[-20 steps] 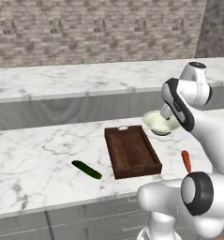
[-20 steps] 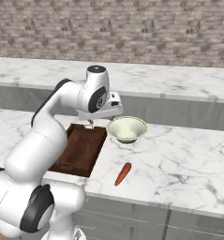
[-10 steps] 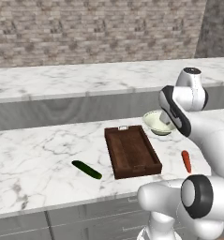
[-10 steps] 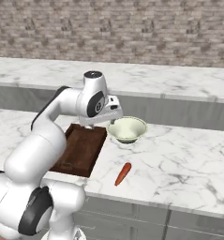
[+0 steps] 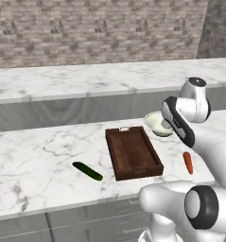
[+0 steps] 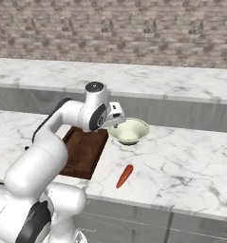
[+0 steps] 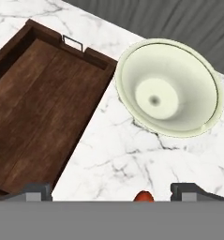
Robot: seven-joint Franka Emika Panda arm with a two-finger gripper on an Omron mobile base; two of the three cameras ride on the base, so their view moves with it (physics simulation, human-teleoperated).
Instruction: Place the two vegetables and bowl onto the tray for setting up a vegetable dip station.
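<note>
— Left base view?
— Bowl (image 5: pixel 158 124), pale cream-green, sits on the counter (image 5: pixel 34 160) just right of the tray (image 5: pixel 132 152), under the hand; cucumber (image 5: pixel 87 170) left, carrot (image 5: pixel 187 162) right.
— Right base view?
— Arm has dropped lower toward the bowl (image 6: pixel 129 131).
— Hand view?
— Gripper (image 7: pixel 111 191) spread wide, empty; bowl (image 7: pixel 168 93) above it.

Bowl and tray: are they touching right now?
Apart. The hand view shows a wedge of bare marble between the bowl rim and the tray's side; the right base view shows the same gap.
</note>
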